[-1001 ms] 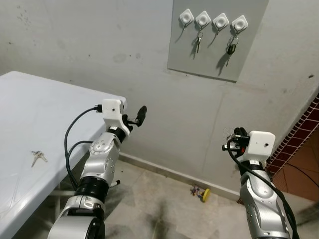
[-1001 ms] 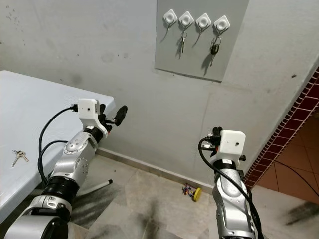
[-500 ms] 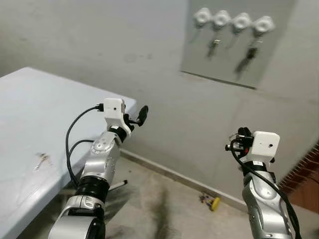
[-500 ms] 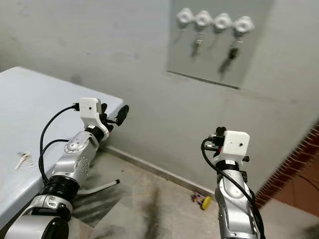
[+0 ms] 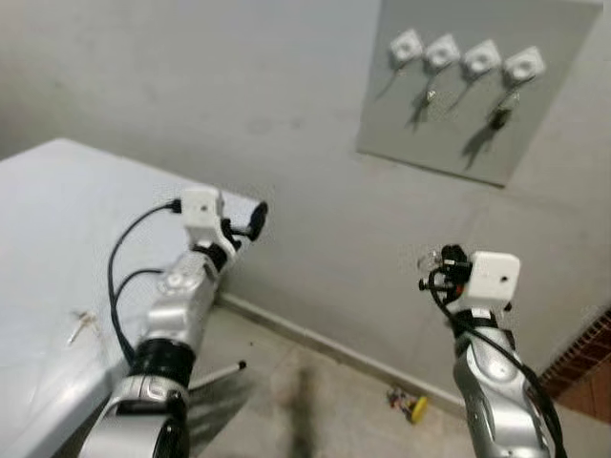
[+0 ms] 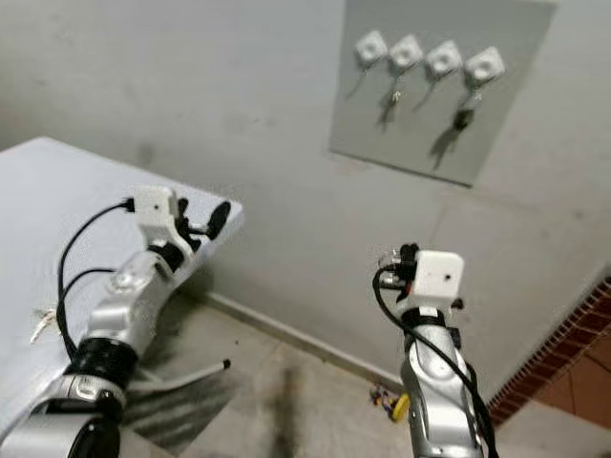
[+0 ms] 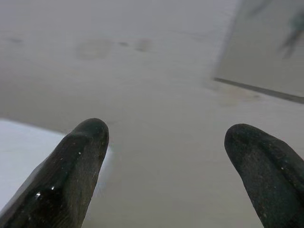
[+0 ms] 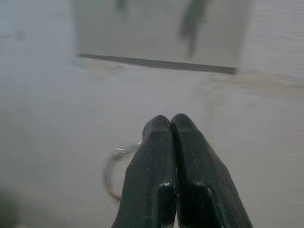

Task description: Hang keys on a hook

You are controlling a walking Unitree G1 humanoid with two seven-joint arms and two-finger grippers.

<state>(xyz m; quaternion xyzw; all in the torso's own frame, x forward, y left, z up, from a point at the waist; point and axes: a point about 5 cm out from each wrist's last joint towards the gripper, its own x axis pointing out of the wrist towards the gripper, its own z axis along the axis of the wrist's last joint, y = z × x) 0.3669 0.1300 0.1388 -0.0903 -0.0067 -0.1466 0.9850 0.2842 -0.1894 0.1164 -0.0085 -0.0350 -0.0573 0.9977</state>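
Note:
A grey board (image 5: pixel 482 105) on the wall carries a row of several white hooks (image 5: pixel 442 50). Keys hang from the second hook (image 5: pixel 431 93) and a dark key fob from the fourth (image 5: pixel 496 116). My right gripper (image 5: pixel 437 271) is raised below and in front of the board. It is shut (image 8: pixel 171 121) on a thin key ring (image 8: pixel 114 171) that sticks out beside its fingers. My left gripper (image 5: pixel 250 221) is held up near the table corner, open (image 7: pixel 166 135), with nothing between its fingers (image 7: pixel 88 142). Another bunch of keys (image 5: pixel 81 324) lies on the white table (image 5: pixel 57 219).
The white table fills the left side, its corner close to the wall by my left arm. A small yellow object (image 5: pixel 412 407) lies on the floor at the foot of the wall. A red brick edge (image 5: pixel 582 358) shows at the lower right.
The camera has swung, so the board and table have shifted in the picture. Both arms keep about the same pose, the right gripper still shut on the key ring.

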